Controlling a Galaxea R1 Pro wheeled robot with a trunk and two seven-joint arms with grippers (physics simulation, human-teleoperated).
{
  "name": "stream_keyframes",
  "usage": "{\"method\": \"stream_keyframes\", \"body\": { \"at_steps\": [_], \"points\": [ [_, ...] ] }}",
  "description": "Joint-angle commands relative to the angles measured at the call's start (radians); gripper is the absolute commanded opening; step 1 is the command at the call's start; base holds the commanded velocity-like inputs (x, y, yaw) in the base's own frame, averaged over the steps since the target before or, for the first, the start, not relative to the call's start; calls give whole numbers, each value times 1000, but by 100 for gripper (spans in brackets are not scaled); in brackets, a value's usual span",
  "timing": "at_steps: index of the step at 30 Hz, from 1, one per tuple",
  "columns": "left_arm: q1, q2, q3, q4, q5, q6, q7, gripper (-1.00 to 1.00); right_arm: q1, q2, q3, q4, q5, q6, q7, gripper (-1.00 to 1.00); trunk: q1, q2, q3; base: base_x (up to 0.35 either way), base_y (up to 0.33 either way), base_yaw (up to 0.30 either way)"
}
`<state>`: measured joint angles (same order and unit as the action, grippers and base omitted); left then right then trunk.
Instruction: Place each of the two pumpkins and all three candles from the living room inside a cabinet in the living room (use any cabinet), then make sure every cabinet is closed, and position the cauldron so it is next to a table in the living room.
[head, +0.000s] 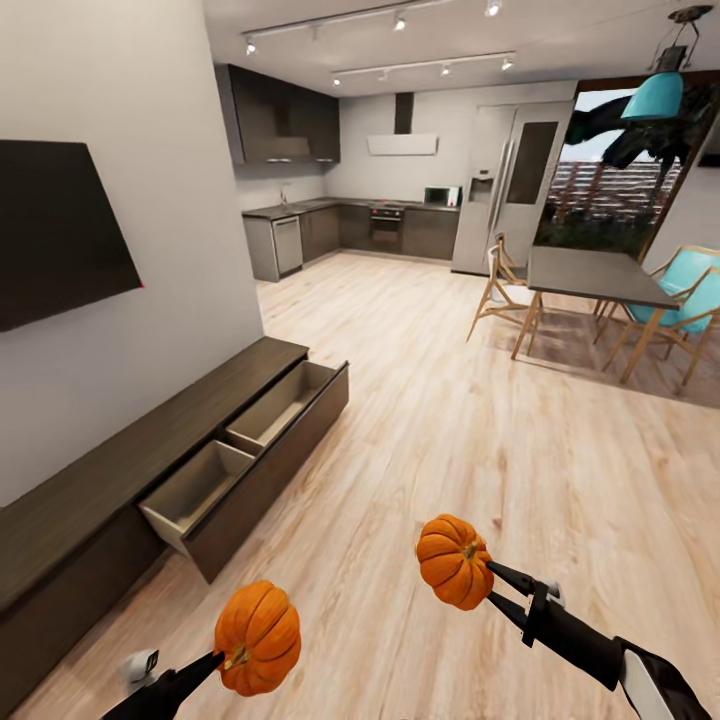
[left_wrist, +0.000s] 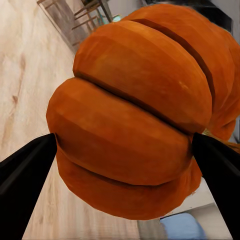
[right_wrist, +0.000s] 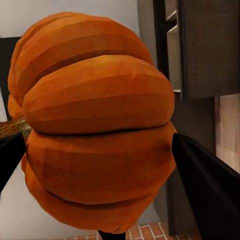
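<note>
Two pumpkins are held aloft in the head view: the left gripper (head: 232, 657) pinches one pumpkin (head: 258, 637), the right gripper (head: 488, 585) the other pumpkin (head: 454, 561), with the open cabinet (head: 245, 440) drawer ahead-left of both. Left wrist view: dark fingers (left_wrist: 25, 170) clamp its ribbed flanks. Right wrist view: fingers (right_wrist: 207, 187) press that pumpkin (right_wrist: 97, 145) likewise. Each seems rigid, light, smooth-skinned; gripping across the ribs at the widest girth should resist slipping.

The wood floor (head: 450, 420) is free ahead toward twelve o'clock. At ten o'clock the open drawer (head: 250, 450) of the low cabinet (head: 100, 470) sticks out into the way. The dining table (head: 590, 275) with chairs (head: 505, 290) stands at one o'clock.
</note>
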<state>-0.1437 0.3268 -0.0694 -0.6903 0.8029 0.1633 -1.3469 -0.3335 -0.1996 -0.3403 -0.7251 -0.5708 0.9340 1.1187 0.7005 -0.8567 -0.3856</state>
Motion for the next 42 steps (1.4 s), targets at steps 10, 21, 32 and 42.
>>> {"method": "stream_keyframes", "body": {
  "at_steps": [10,21,32,42],
  "points": [
    [-1,1,-6,0,10,10,0,-100,-1,0,-2,0,-9,11,3,-100,0,-1,-7,0,0,-269],
    [-1,1,-6,0,10,10,0,-100,-1,0,-2,0,-9,11,3,-100,0,-1,-13,0,0,-269],
    [-1,1,-6,0,10,10,1,-100,-1,0,-2,0,-9,11,3,-100,0,-1,-19,11,-10,-267],
    [-1,0,-6,-1,9,10,4,-100,-1,0,-9,0,-10,11,4,-100,0,-1,-21,195,-162,-85]
  ]
}}
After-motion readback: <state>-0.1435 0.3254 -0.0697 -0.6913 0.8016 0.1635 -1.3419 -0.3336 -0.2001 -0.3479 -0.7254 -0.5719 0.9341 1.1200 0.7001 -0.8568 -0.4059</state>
